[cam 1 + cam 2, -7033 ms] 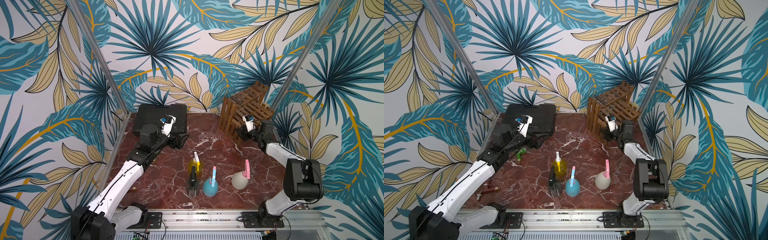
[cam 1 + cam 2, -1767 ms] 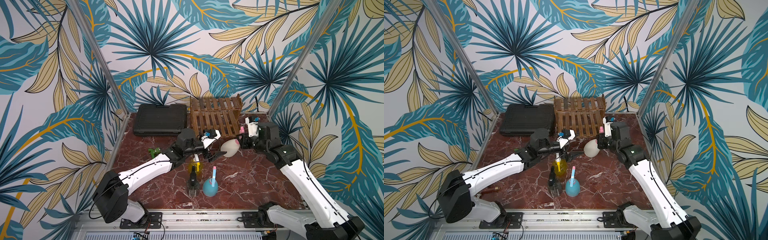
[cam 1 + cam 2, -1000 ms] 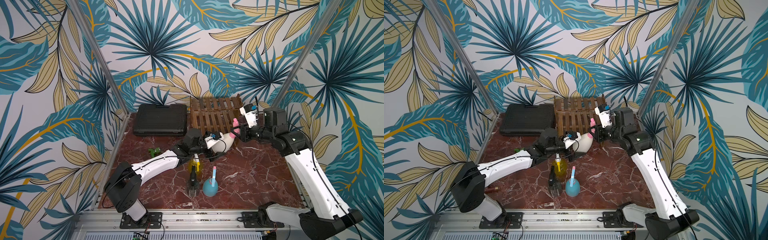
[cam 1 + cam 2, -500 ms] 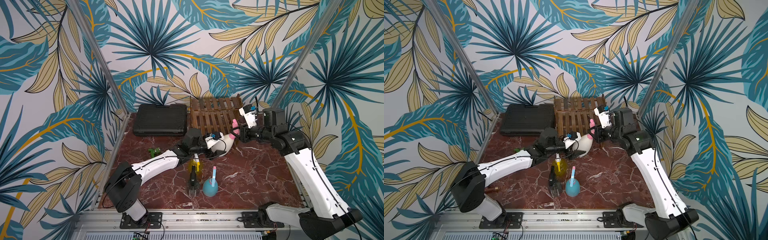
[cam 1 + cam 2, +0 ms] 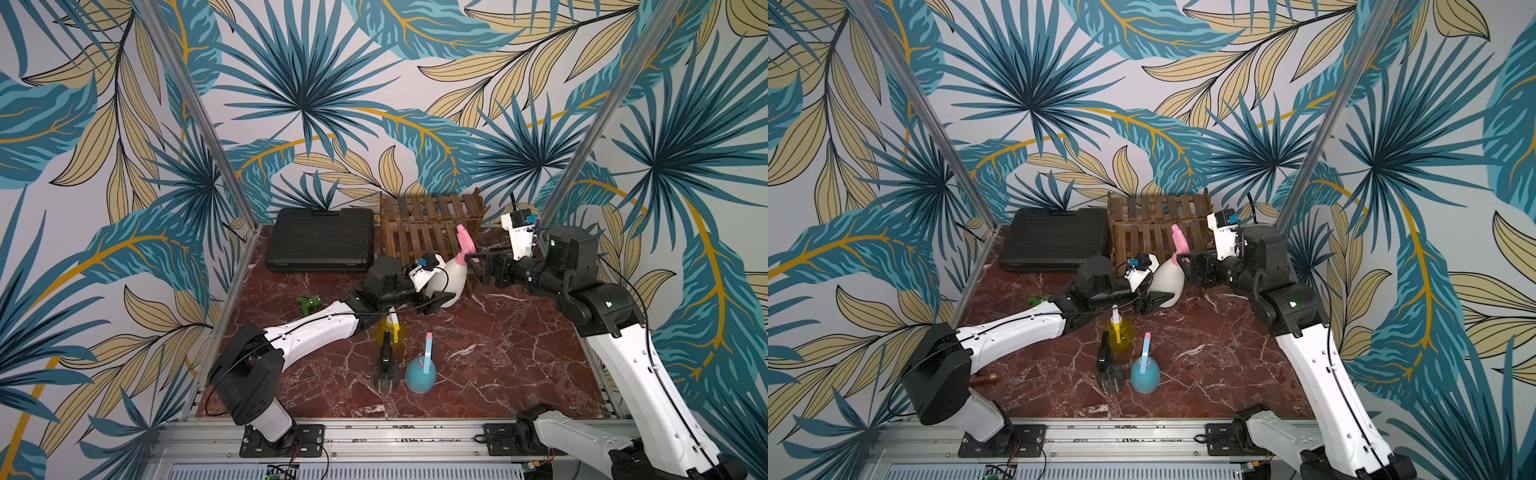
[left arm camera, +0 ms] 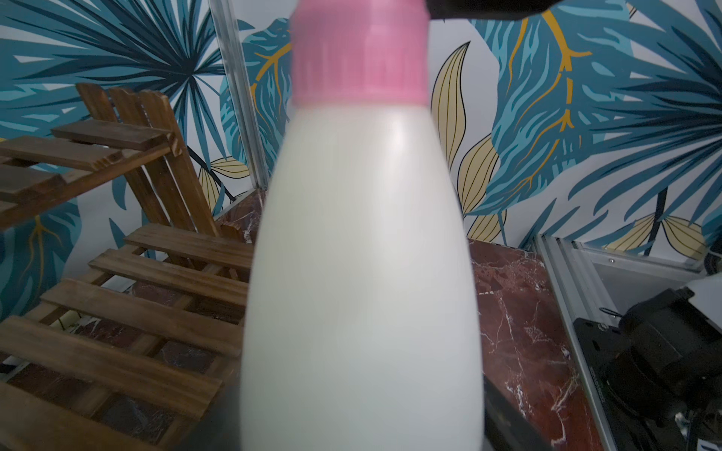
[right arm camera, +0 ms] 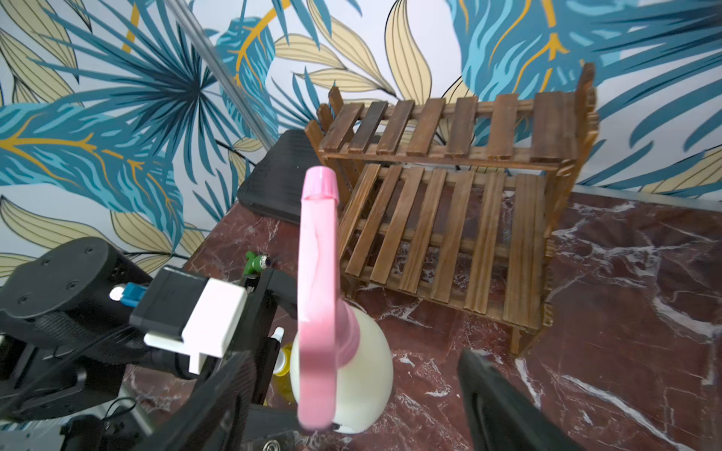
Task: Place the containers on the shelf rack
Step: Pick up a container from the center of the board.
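While the cream-white bottle [image 5: 448,282] leaned just in front of the shelf rack [image 5: 419,226] in a top view, the left gripper [image 5: 436,297] clasped its lower body and the right gripper [image 5: 478,266] stood beside its pink trigger [image 5: 464,243]. The yellow bottle [image 5: 392,332], smoky bottle [image 5: 385,365] and blue bottle [image 5: 420,374] stood together, well apart from the rack.

In the left wrist view, the cream-white bottle [image 6: 363,273] filled the frame, with the rack's lower slats [image 6: 156,281] just beside it.

In the right wrist view, the right jaws were spread wide on either side of the trigger, touching nothing.

The right arm would do best to back straight away without brushing the trigger. The left should bring the bottle upright, then set its base flat across several slats.
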You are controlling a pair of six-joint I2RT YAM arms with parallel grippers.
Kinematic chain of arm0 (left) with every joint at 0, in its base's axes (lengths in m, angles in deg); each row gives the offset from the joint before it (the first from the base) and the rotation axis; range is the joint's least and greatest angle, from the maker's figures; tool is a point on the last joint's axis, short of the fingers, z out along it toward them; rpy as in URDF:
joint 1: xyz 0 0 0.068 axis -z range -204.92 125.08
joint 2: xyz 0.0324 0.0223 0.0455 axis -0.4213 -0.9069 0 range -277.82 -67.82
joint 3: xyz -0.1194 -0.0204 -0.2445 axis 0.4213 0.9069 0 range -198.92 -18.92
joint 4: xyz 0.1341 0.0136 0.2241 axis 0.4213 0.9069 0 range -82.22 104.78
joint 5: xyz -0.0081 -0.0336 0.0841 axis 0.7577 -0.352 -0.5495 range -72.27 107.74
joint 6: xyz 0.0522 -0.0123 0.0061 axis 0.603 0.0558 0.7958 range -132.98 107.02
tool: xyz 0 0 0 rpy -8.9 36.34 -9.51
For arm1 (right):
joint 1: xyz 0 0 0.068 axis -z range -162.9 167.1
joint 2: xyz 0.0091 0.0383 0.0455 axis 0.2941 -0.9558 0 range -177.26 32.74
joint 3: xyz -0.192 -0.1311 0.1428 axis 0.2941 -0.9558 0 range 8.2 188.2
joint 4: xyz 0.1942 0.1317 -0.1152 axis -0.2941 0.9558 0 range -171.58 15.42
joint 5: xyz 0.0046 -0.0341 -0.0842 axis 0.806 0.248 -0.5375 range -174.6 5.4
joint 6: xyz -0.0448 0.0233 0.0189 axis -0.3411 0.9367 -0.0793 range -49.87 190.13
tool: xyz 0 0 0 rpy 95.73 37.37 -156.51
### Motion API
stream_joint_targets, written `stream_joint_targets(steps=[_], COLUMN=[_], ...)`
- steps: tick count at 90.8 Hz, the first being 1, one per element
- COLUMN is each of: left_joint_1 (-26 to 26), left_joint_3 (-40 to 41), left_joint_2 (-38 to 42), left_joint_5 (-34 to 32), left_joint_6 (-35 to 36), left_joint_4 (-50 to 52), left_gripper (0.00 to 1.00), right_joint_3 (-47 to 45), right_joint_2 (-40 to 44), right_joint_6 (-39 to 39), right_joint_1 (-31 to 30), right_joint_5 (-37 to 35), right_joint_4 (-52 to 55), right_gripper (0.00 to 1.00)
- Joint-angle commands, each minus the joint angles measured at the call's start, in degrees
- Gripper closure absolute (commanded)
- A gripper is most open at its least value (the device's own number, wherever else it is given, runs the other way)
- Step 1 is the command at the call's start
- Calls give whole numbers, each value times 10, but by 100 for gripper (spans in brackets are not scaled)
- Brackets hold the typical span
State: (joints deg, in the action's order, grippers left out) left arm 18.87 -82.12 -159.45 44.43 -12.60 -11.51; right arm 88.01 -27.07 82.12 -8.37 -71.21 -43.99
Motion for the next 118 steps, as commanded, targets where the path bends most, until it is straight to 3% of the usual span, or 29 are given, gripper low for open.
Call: stream_joint_targets(steps=[1, 22, 56, 82, 118], left_joint_1=[0, 0, 0, 0, 0], left_joint_3=[5, -2, -10, -11, -20], left_joint_2=[-8, -10, -20, -23, -28], left_joint_5=[-19, -56, -59, -44, -34], left_joint_6=[-71, -99, -124, -131, -134], left_joint_4=[-62, -67, -74, -78, -73], left_gripper=[26, 26, 26, 26, 27], right_joint_3=[-61, -161, -163, -126, -85], right_joint_2=[51, 115, 42, -12, -67], right_joint_6=[31, 87, 125, 99, 75], right_joint_1=[2, 2, 2, 2, 2], right_joint_5=[-41, -70, 5, 22, 46], right_joint_4=[-102, -244, -320, -314, -296], right_gripper=[6, 1, 3, 37, 55])
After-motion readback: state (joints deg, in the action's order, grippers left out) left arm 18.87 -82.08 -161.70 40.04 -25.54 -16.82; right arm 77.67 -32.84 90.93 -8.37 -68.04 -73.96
